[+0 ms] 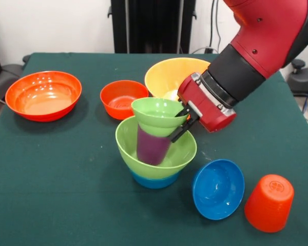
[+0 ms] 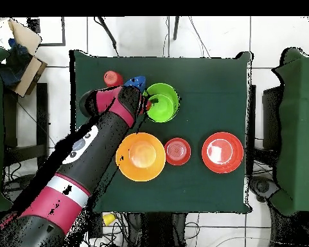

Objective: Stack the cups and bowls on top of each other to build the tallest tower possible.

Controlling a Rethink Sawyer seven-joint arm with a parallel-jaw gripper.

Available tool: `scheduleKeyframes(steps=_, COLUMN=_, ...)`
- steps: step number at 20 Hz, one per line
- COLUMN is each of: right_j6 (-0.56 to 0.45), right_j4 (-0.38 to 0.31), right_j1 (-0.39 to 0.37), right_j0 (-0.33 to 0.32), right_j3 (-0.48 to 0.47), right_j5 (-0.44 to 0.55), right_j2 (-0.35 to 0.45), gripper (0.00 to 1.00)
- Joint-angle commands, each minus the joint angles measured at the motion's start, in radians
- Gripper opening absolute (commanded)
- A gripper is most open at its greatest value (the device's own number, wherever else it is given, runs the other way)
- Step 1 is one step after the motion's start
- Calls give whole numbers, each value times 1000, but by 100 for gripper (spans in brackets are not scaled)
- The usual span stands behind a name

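Note:
The tower stands mid-table: a light blue bowl (image 1: 154,180) as base with a large light green bowl (image 1: 180,152) nested on it. A purple cup (image 1: 153,146) leans inside that bowl, and a small light green bowl (image 1: 156,114) sits tilted on the cup. My gripper (image 1: 184,122) is shut on this small bowl's right rim, with one black finger above the rim and one below. In the overhead view the gripper (image 2: 148,103) is at the left edge of the green bowls (image 2: 163,103). The yellow cup is out of view.
A large yellow-orange bowl (image 1: 167,74) is behind the tower, with a medium red-orange bowl (image 1: 122,97) to its left and a large red-orange bowl (image 1: 43,95) at far left. A dark blue bowl (image 1: 218,188) lies tipped at front right, beside an upside-down orange-red cup (image 1: 269,202).

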Motion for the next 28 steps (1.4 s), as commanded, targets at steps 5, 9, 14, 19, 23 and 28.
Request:
scheduleKeyframes(steps=5, right_j6=-10, right_j4=8, right_j1=-56, right_j0=-92, right_j3=82, right_j5=-127, right_j2=289, gripper=0)
scheduleKeyframes(steps=9, right_j6=-106, right_j4=-5, right_j1=-125, right_j0=-145, right_j3=117, right_j5=-106, right_j2=404, gripper=0)
scheduleKeyframes(steps=14, right_j6=-129, right_j4=-37, right_j1=-156, right_j0=-164, right_j3=117, right_j5=-40, right_j2=436, gripper=0)
scheduleKeyframes(steps=19, right_j6=-137, right_j4=-61, right_j1=-170, right_j0=-187, right_j3=121, right_j5=-44, right_j2=476, gripper=0)
scheduleKeyframes(steps=23, right_j6=-153, right_j4=-62, right_j1=-188, right_j0=-216, right_j3=141, right_j5=-70, right_j2=538, gripper=0)
scheduleKeyframes(steps=28, right_j6=-160, right_j4=-59, right_j1=-210, right_j0=-246, right_j3=164, right_j5=-87, right_j2=610, gripper=0)
